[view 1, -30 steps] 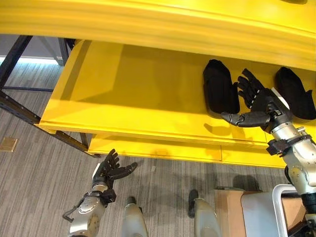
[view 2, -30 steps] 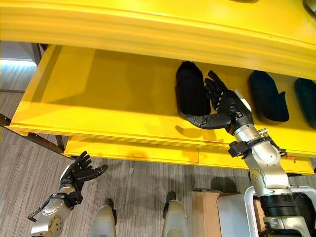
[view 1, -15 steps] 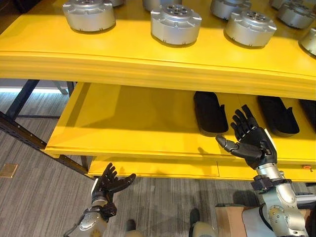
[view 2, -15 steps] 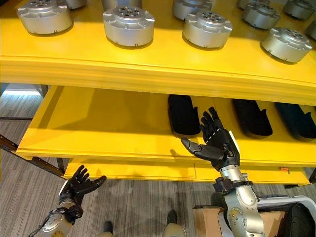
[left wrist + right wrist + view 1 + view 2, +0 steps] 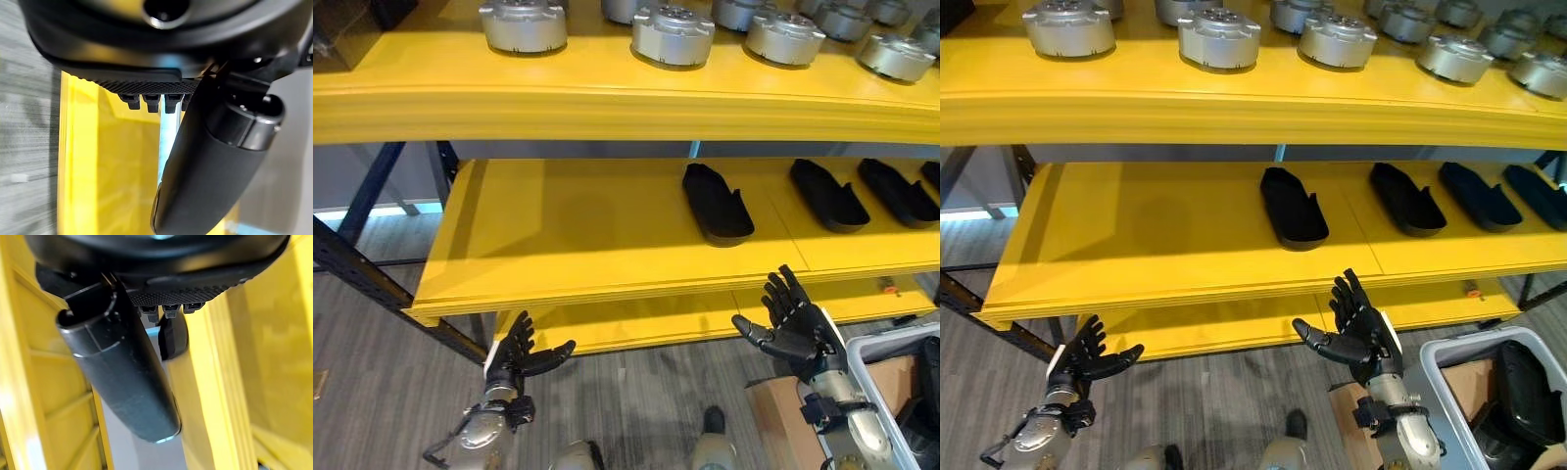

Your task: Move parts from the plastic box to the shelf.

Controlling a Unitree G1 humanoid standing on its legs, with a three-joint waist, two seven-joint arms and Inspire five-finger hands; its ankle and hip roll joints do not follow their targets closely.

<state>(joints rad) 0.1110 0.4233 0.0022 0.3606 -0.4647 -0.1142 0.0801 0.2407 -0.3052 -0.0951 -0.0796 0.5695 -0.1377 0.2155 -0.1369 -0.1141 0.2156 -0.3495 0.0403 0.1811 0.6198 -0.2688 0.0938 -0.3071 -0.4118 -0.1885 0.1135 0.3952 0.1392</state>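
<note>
With four black parts [image 5: 1294, 208] already lying on the yellow shelf [image 5: 1136, 245] middle level, more black parts sit in the plastic box [image 5: 1449, 367] at lower right. Right hand [image 5: 1356, 333] and left hand [image 5: 1087, 360] hang empty, fingers spread; another pick seems due.

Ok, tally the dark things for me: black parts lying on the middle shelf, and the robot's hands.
Black parts on the middle shelf: 4
Robot hands: 2, left hand and right hand, both open and holding nothing
Total: 6
</note>
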